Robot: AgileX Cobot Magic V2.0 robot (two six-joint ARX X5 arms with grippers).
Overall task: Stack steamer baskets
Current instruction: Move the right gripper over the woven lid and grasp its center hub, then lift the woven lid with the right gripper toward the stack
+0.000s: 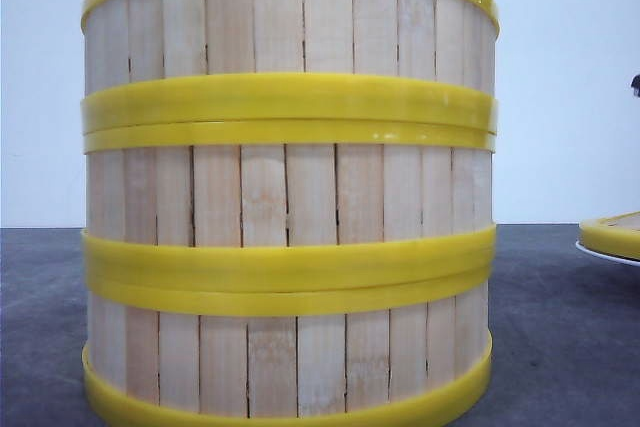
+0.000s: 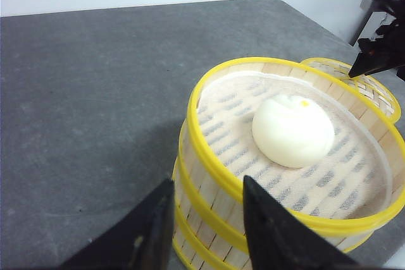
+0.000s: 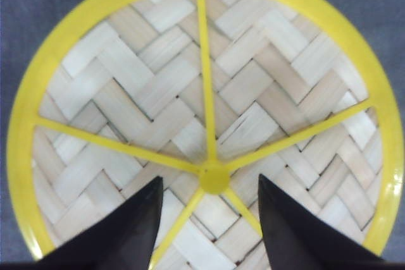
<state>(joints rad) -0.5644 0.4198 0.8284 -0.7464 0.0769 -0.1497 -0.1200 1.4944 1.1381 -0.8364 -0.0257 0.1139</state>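
Three steamer baskets (image 1: 290,197) stand stacked, filling the front view, with pale slat walls and yellow rims. The top basket (image 2: 215,156) holds a white bun (image 2: 292,129) on a cloth liner. My left gripper (image 2: 207,181) is open just above the near side of that basket's rim, one finger outside the wall and one over the inside. My right gripper (image 3: 209,178) is open over a round woven lid (image 3: 158,86) with yellow spokes, its fingertips on either side of the yellow hub (image 3: 214,179).
The lid (image 1: 612,235) rests on the tabletop at the right edge of the front view, close beside the stack. Grey tabletop (image 2: 95,93) stretches around the stack. A white wall stands behind.
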